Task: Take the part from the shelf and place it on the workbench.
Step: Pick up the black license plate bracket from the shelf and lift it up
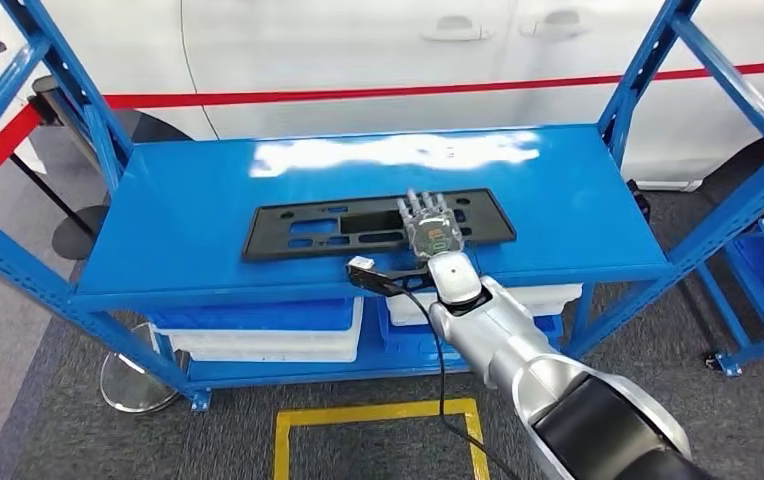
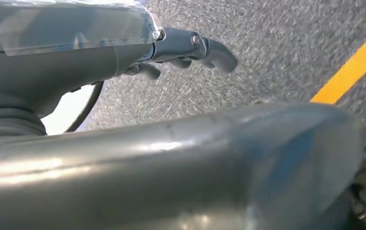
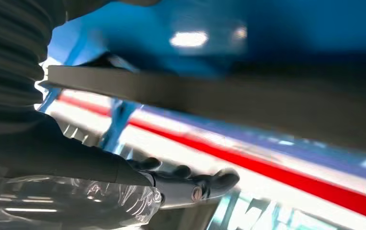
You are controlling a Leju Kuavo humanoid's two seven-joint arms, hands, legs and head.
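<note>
The part (image 1: 303, 230) is a long flat black plate with several cutouts, lying on the top board of the blue shelf (image 1: 188, 190). My right hand (image 1: 429, 224) reaches over the part's right half from the near edge, fingers stretched straight and flat above it. In the right wrist view the part (image 3: 229, 98) is a dark slab seen edge-on, and the fingers (image 3: 190, 184) lie extended with a gap to it, nothing in their grasp. My left hand (image 2: 186, 48) hangs over the grey floor, fingers loosely apart and holding nothing.
A white car (image 1: 378, 60) with a red barrier belt in front of it stands close behind the shelf. White bins (image 1: 268, 345) sit on the lower board. Blue uprights (image 1: 28, 270) frame both sides, with more blue racking at the right (image 1: 758, 250). A yellow floor marking (image 1: 378, 415) lies before the shelf.
</note>
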